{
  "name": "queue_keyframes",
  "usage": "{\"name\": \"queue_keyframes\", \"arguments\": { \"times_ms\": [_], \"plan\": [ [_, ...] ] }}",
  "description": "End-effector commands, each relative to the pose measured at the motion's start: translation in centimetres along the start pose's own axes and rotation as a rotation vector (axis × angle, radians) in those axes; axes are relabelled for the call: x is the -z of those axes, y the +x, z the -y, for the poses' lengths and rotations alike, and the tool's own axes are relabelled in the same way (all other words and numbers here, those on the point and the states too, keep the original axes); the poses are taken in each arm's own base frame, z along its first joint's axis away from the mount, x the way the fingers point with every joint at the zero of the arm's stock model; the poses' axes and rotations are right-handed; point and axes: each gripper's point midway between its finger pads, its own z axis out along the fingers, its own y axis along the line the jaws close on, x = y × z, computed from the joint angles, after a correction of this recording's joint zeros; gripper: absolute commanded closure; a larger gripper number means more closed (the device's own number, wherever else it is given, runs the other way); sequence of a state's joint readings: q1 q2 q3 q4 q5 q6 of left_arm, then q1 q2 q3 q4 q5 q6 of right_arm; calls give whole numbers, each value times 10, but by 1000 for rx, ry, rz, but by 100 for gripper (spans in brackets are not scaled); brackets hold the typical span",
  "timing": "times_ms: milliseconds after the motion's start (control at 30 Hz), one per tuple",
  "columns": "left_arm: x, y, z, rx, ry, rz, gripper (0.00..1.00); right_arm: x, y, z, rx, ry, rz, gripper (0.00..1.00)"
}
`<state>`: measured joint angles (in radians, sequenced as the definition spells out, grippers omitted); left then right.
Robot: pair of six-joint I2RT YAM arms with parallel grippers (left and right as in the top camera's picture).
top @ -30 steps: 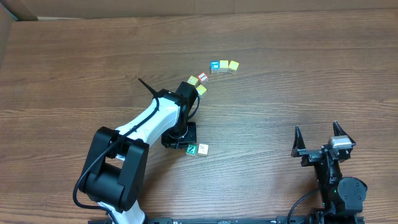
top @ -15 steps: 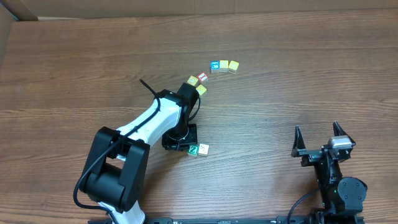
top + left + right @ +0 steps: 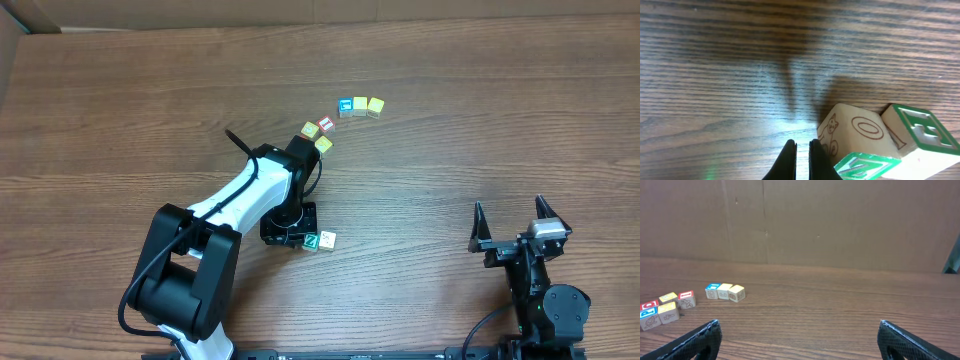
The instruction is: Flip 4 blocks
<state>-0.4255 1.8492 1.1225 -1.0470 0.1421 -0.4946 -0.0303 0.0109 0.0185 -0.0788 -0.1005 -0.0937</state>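
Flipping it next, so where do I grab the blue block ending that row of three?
From above, pinch the blue block across its near and far faces; its right face sits against the yellow neighbour, likely leaving no finger room.

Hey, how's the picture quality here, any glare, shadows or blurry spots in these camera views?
Left wrist view: bright glare on the table just ahead of the left gripper, with dark finger-like shadows beyond it. Overhead view: even light, no glare, everything sharp. Right wrist view: the fingers of the right gripper sit dark and soft in the bottom corners, and the distant blocks are small but clear.
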Motion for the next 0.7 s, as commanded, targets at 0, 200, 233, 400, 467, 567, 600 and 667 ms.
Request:
{"name": "queue_keyframes", "arguments": {
  "times_ms": [0,200,233,400,467,567,600,667],
  "plan": [
    [3,3,7,-3,31,1,96,0,2,-3,5,-13,2,0],
    [3,1,11,-6,52,8,96,0,2,-3,5,-13,2,0],
    [3,0,11,-6,51,10,96,0,2,-3,5,-13,2,0],
    [4,-5,5,-4,22,34,96,0,2,-3,5,-13,2,0],
    [6,-8,7,-6,27,46,96,0,2,-3,5,-13,2,0],
    [15,-17,7,-8,15,100,96,0,2,-3,5,-13,2,0],
    [21,-20,6,-4,7,126,96,0,2,-3,5,-13,2,0],
    [36,-28,3,9,-9,189,96,0,2,-3,5,-13,2,0]
  ]
}}
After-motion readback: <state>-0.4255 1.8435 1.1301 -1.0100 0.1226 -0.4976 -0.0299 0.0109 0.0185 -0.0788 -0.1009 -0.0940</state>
